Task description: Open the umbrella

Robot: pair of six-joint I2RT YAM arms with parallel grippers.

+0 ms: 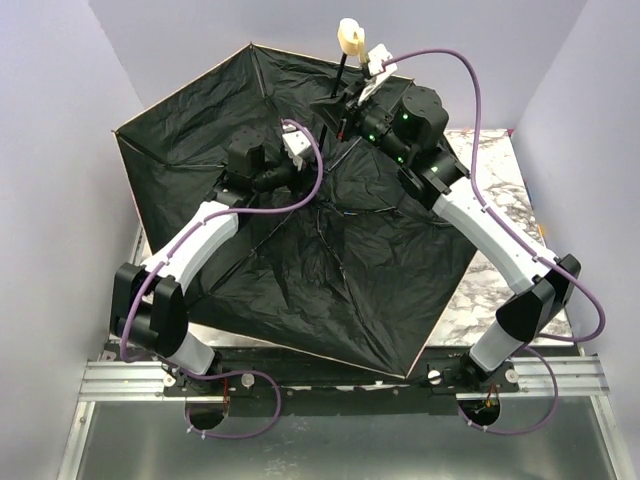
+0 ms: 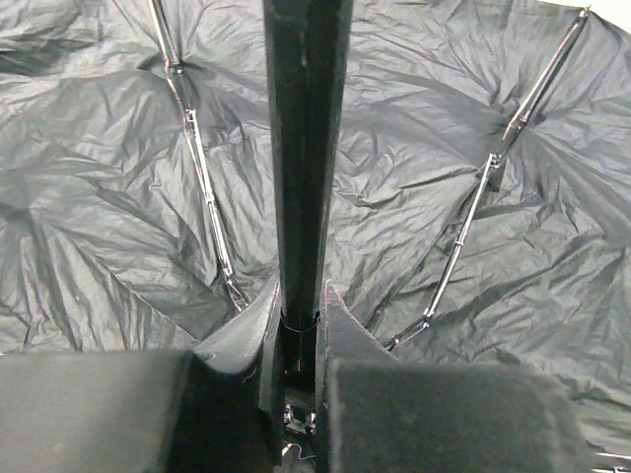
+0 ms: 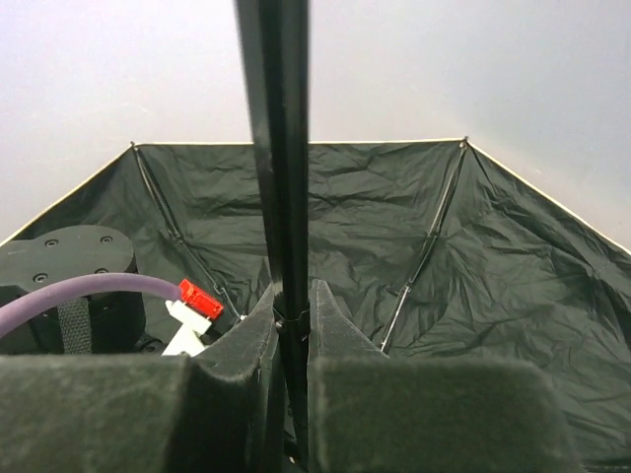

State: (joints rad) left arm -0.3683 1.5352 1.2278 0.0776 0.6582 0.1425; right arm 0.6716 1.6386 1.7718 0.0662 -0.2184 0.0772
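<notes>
Top external view shows the marble desk (image 1: 500, 190) mostly hidden under the umbrella (image 1: 330, 270), which lies spread wide and tilted. Its black underside faces up and its rim reaches past the desk's left and near edges. The shaft (image 1: 342, 75) rises from the middle toward the far wall and ends in the beige knob (image 1: 350, 38). The left pincer (image 2: 296, 320) is closed on the shaft low down, near the ribs (image 2: 202, 187). The right pincer (image 3: 293, 305) clamps the same shaft nearer the knob. The opening looks nearly or fully done, but I cannot tell whether the runner has latched. If either pincer lets go before it locks, the umbrella may fold back. An off-axis pull between the two grips could bend the thin shaft, and the purple cable (image 1: 320, 180) by the left pincer could snag a rib.
</notes>
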